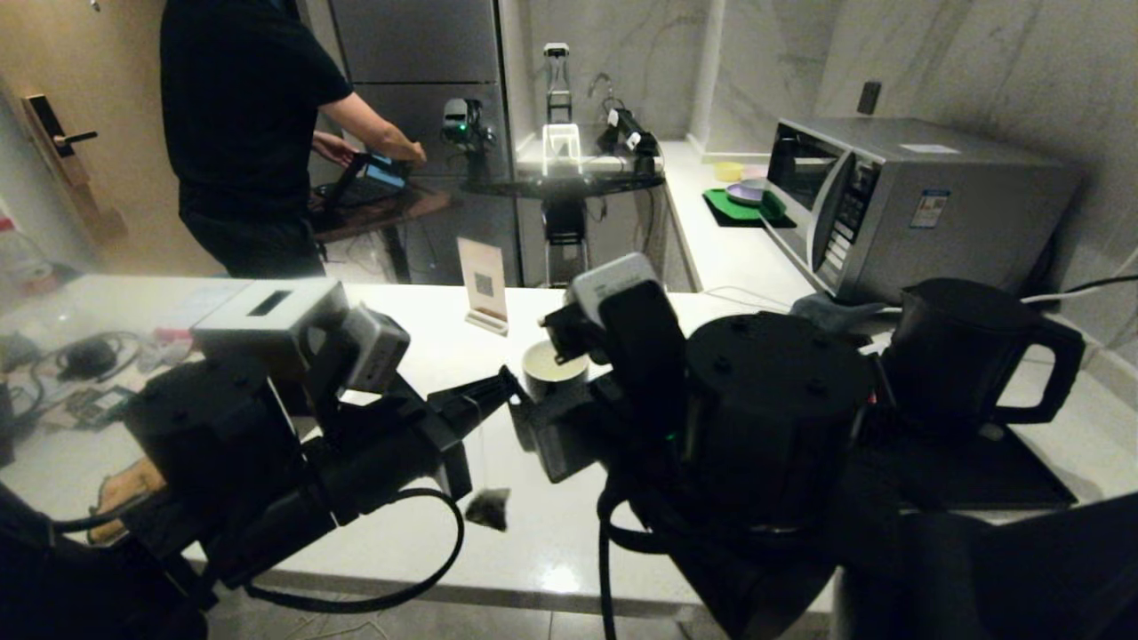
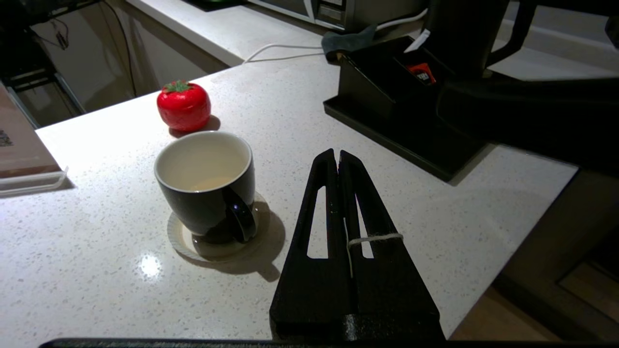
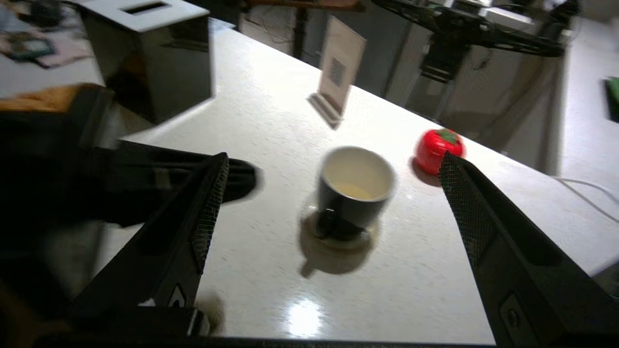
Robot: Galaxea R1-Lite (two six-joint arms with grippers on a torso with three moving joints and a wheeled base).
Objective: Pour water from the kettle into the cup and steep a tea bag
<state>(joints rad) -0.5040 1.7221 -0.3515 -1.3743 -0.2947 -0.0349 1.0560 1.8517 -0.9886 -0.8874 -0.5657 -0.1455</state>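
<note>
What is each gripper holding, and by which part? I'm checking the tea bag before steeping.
The left gripper pinches the tea bag by its string; the bag dangles below. The right gripper is open, holding nothing.

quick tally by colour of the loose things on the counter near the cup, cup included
black: 3 - cup, kettle, compartment box
red: 1 - tomato-shaped thing
pale: 2 - coaster under the cup, card stand
total: 6

Matte black arms with round screw-dotted joint housings, looping black cables, grey-white wrist camera boxes, slotted tapering black fingers [image 2: 338, 203]
</note>
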